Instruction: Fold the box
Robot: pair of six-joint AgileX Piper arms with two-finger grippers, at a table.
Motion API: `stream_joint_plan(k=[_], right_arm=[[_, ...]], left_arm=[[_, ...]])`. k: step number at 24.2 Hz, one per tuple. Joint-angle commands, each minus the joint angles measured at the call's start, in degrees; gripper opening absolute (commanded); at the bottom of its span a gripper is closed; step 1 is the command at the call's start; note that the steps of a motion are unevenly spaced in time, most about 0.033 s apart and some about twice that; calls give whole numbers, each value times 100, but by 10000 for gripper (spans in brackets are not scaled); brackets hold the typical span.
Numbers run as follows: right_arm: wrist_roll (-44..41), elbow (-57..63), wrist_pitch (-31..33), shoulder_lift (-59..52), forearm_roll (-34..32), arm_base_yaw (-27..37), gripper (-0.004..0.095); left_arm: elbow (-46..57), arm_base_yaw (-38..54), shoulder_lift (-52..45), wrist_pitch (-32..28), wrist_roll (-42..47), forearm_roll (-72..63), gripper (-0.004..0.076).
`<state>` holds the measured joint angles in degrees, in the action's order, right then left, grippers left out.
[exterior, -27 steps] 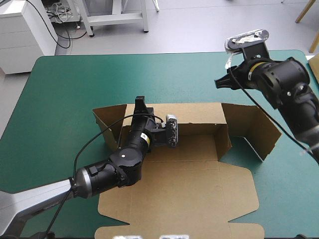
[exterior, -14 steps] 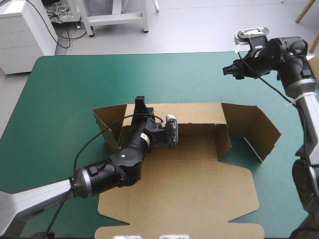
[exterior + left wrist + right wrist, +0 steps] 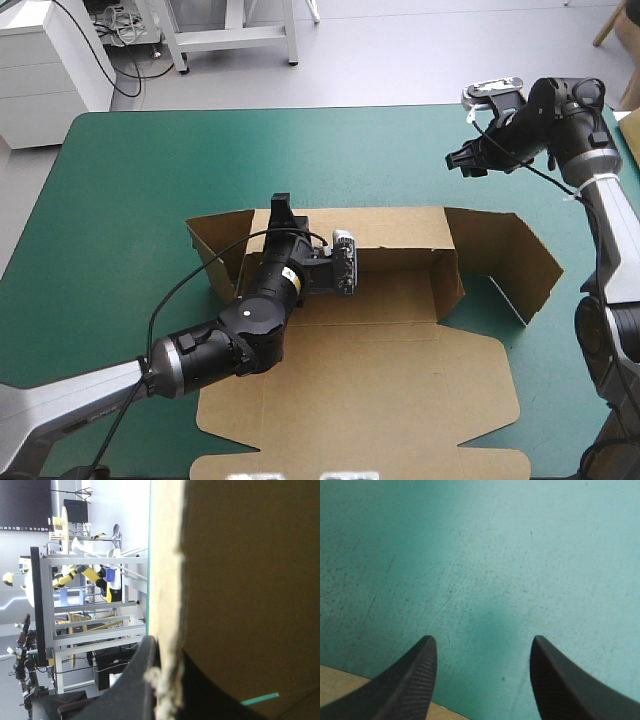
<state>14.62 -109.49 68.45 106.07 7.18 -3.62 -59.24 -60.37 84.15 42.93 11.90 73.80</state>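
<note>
1. At the middle of the table [image 3: 130,180], the box [image 3: 400,290]: back wall and side flaps raised, front lid flat toward the near edge.
2. On the box's back wall, toward its left corner, the left gripper [image 3: 281,210] is clamped on the top edge.
3. The left wrist view shows the grip up close: one black finger [image 3: 142,675] pressed against the board's frayed edge.
4. Beyond the box's right flap, the right gripper [image 3: 463,160]. Its wrist view shows fingers [image 3: 407,680] spread apart over bare teal-green cover [image 3: 495,555], with a strip of box beside them.
5. Inside the box's walls: the left arm's wrist [image 3: 300,280], over the floor panel.
</note>
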Motion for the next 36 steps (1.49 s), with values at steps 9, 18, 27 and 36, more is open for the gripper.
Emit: stream_joint_plan(k=[9, 18, 27, 36], right_arm=[[584, 1686, -143, -1591, 227, 62, 510], [904, 2915, -154, -2557, 354, 62, 507], [1070, 3550, -182, -3271, 314, 76, 506], [950, 3630, -144, -3586, 181, 76, 507]], left_arm=[[-72, -80, -136, -674, 76, -121, -8], [-72, -80, -136, -674, 76, -121, -8], [-72, -80, -136, -699, 32, -136, -8], [-72, -80, -136, -677, 32, -136, -8]])
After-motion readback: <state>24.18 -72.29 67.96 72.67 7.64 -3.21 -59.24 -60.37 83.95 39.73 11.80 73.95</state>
